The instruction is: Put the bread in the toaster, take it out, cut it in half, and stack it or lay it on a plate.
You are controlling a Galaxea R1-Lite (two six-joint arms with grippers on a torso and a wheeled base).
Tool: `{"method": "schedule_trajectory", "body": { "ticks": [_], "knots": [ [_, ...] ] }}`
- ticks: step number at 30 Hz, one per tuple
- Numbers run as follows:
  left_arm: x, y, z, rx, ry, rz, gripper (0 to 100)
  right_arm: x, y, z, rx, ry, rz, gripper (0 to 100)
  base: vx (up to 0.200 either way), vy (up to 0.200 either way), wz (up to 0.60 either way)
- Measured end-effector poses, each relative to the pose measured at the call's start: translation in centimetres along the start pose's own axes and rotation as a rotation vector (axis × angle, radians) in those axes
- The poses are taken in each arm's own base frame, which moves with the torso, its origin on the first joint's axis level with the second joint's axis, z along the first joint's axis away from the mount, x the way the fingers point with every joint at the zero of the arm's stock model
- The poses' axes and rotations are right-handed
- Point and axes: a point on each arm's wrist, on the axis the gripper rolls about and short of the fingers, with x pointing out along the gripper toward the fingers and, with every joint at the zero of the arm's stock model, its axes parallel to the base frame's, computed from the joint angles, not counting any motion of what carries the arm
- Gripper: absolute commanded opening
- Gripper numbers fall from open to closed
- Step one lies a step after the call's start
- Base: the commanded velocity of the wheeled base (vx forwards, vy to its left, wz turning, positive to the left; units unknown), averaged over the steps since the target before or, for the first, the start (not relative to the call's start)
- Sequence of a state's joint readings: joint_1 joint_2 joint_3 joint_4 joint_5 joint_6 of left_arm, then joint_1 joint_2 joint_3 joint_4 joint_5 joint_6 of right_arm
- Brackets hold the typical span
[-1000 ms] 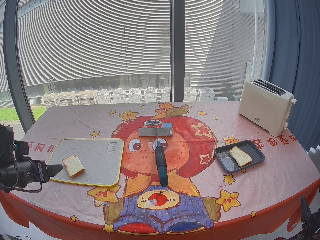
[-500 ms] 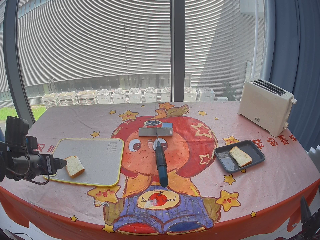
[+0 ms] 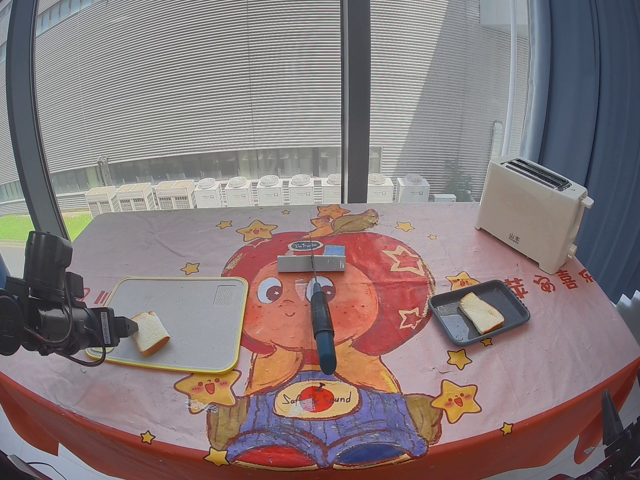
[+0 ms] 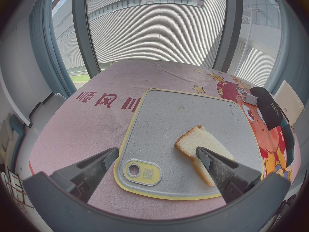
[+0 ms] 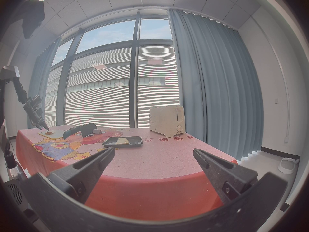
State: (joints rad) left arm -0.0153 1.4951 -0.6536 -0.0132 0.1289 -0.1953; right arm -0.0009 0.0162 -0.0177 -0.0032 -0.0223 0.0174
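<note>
- The left gripper [image 4: 156, 151] is spread wide and holds nothing. Its fingers [image 4: 225, 174] hang low over the near end of the cutting board [image 4: 167, 113].
- The half slice of bread [image 4: 193, 140] lies flat on this board, just ahead of the fingertips. It is not in the middle of the gap: one finger covers its near edge, and the other finger is well to the side, over the edge of the board.
- In the head view, the left gripper [image 3: 130, 328] points along the table at the half slice of bread [image 3: 150, 333], which is almost touching the tips.
- The long axis of the slice seems to run slanted to the line between the two fingers, but I cannot tell the angle surely.
- My judgement: the gripper can close about where it is, and the closing finger will draw the slice in.
- The right gripper [image 5: 154, 152] is also open and empty. It is a little higher than the table top, well apart from the slice, so the left arm is the nearer one.
- The plate [image 3: 513, 301], on the right arm's side of the table, already carries the other half [image 3: 480, 312].
</note>
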Motion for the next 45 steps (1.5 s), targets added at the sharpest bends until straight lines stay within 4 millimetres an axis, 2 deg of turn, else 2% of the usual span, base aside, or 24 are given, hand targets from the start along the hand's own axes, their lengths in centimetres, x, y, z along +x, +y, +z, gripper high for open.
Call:
{"method": "schedule_trajectory", "body": {
  "ticks": [19,20,45],
  "knots": [
    [0.6,-0.09,-0.39,0.008,0.026,0.005,100,0.0,0.0,-0.02,0.0,0.001,-0.001,100,0.0,0.0,0.0],
    [0.63,-0.09,-0.41,0.007,0.027,0.006,0,0.0,0.0,0.0,0.0,0.0,-0.001,100,0.0,0.0,0.0],
    [0.19,-0.05,-0.28,0.005,0.013,0.003,0,0.0,0.0,0.0,0.0,0.0,-0.001,100,0.0,0.0,0.0]
  ]
}}
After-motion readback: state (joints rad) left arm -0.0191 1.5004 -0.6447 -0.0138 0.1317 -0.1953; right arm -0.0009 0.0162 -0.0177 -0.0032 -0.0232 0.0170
